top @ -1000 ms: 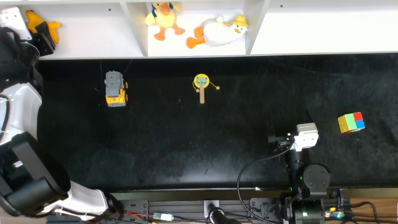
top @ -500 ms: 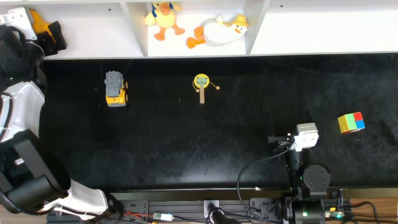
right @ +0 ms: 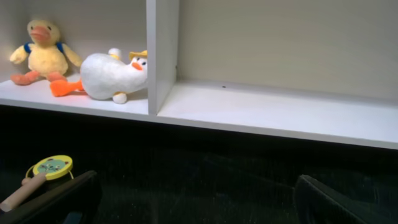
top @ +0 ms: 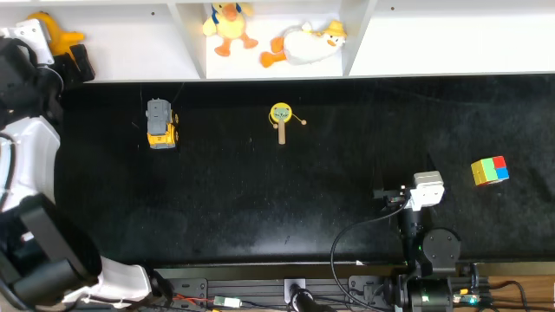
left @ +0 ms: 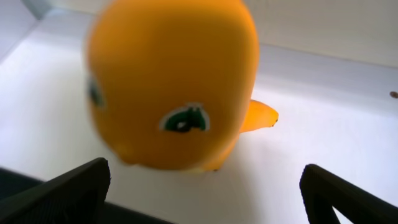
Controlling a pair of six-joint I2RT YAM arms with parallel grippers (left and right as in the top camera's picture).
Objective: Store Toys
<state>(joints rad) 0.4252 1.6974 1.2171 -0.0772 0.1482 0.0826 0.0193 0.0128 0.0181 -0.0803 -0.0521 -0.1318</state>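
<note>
**An orange rounded plush toy (left: 174,81) is being faced by the left tool (left: 202,198) inside the white shelf (left: 323,124).**

The toy is being carried by the shelf floor just ahead of that tool, whose fingers are being held wide apart, neither one touching it. The right tool (right: 199,202) is also being held with its fingers spread, well above the black table (top: 260,199). A wooden-handled yellow rattle (right: 46,168) is lying near it on the table. A yellow plush duck (right: 42,46) and a white plush goose (right: 109,74) are being housed in a shelf compartment farther beyond.

Orange toy (left: 174,87) with a green eye, yellow duck (top: 229,22), white goose (top: 303,45) with orange feet, grey-yellow truck (top: 160,123), rainbow-ish cube (top: 490,170), black mat (top: 303,199).
</note>
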